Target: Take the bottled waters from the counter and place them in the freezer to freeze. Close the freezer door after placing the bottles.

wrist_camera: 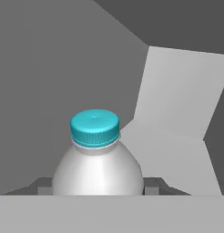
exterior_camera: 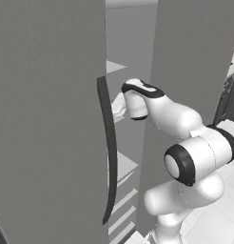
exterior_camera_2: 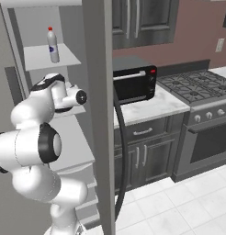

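The ribbed bottled water with the light-blue cap [wrist_camera: 94, 154] stands upright between the fingertips of my gripper [wrist_camera: 98, 185], which is shut on its body. My hand [exterior_camera: 120, 106] reaches in between the two open doors of the freezer [exterior_camera: 47, 119], at the height of a middle white shelf [exterior_camera_2: 71, 111]. Around the bottle in the hand view are the freezer's grey inner walls and a white shelf [wrist_camera: 168, 150]. The other bottled water, with the red cap and blue label [exterior_camera_2: 52, 44], stands upright on the upper shelf [exterior_camera_2: 41, 57]. The marble counter [exterior_camera_2: 154, 106] lies to the right of the freezer.
The open freezer door's edge [exterior_camera_2: 98, 114] and its long dark handle [exterior_camera_2: 121, 151] stand close to the right of my arm. Another dark handle [exterior_camera: 109, 147] runs down the left door. A black toaster oven [exterior_camera_2: 133, 79] sits on the counter, with a gas stove [exterior_camera_2: 197, 87] beyond.
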You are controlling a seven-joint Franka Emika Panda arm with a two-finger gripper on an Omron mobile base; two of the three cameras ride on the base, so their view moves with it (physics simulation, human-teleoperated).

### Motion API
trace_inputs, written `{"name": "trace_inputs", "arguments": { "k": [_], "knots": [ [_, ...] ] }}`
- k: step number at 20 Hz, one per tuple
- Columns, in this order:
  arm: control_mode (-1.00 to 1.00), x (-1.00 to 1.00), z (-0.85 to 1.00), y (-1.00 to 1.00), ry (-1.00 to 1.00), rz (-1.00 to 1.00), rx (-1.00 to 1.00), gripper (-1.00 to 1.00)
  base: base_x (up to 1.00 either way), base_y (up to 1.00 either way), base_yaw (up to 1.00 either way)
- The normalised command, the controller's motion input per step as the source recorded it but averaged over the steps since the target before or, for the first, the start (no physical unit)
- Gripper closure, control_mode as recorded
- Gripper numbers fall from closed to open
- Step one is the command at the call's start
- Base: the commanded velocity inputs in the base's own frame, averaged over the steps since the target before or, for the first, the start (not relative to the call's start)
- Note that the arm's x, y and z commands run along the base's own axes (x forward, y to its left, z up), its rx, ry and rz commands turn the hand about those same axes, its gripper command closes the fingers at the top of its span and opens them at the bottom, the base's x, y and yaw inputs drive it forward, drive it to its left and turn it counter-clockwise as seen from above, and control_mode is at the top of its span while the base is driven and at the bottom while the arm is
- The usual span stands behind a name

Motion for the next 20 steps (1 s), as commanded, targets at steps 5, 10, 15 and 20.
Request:
{"name": "trace_inputs", "arguments": {
  "k": [5,10,15,20],
  "knots": [
    [-1.00,0.20,-0.49,0.00,0.02,-0.02,-0.03,1.00,0.00,0.00,0.00],
    [-1.00,0.22,-0.22,0.00,0.01,-0.01,0.00,1.00,0.00,0.00,0.00],
    [-1.00,0.05,0.32,0.00,0.00,-0.04,0.03,1.00,0.00,0.00,0.00],
    [-1.00,0.00,0.32,0.00,0.00,-0.02,0.00,1.00,0.00,0.00,0.00]
  ]
}}
